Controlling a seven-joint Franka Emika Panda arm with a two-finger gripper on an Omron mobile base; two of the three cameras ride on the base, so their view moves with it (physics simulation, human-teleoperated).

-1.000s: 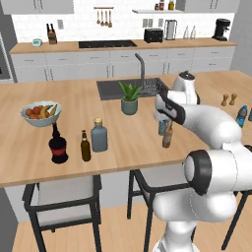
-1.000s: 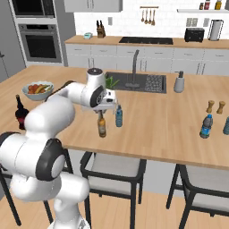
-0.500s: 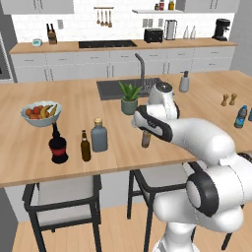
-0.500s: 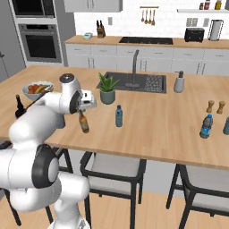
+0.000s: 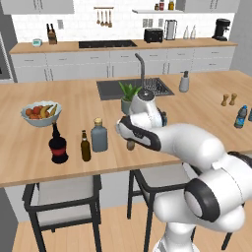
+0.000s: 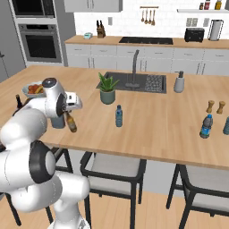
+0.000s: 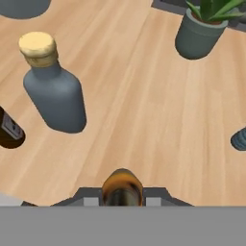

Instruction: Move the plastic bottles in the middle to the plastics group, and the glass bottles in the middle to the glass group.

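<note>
- Left base view: we see the gripper above the wooden counter, clenched on the small amber bottle, whose lower end hangs out below the hand. The grey-blue bottle stands at 9 o'clock from it, near. Further at 9 o'clock come the slim dark brown bottle and the black round bottle — the glass group. A deeper-blue bottle stands well apart at 3 o'clock, beside the counter's right end.
- Right base view: we see the amber bottle tilted in the gripper, off the counter surface. The light-blue bottle stands at 3 o'clock from it, with the potted plant at 11 o'clock of that bottle.
- Hand view: the amber bottle's top sits between the fingers at 6 o'clock; the grey-blue bottle stands at 10 o'clock.
</note>
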